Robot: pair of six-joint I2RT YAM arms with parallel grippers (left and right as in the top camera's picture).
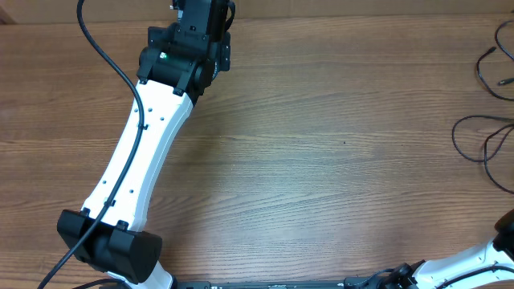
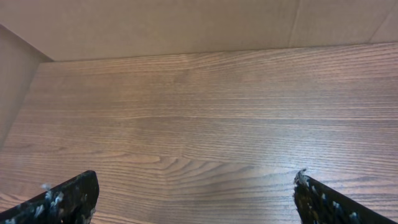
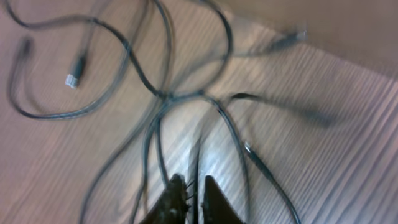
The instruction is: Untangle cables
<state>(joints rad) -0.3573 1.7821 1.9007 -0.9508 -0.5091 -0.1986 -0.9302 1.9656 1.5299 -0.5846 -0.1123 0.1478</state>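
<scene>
Two arms are seen: the left arm [image 1: 144, 152], white with black joints, is stretched across the table [image 1: 321, 168] toward its far edge, and only a small part of the right arm [image 1: 474, 258] is shown at the near right corner. One thick black wire [image 1: 104, 50] is led along the left arm.

The cables [image 3: 163, 94] are found at the right edge of the table, well apart from the left arm. In the overhead view two groups of loose loops are seen there, both cut by the edge of the picture. In the right wrist view several thin strands are crossed over each other at one point. How many cables there are cannot be told, as the view is blurred. About five plug ends can be counted, one with a silvery tip [image 3: 71, 79].

The left gripper [image 2: 196, 200] is spread wide and nothing is held in it. The right gripper [image 3: 194, 196] is almost closed, and one strand is seen running between its jaws.

The table is of brown wood with a clear grain. Behind it, plain beige panels [image 2: 186, 25] are placed at the back and at one side.
</scene>
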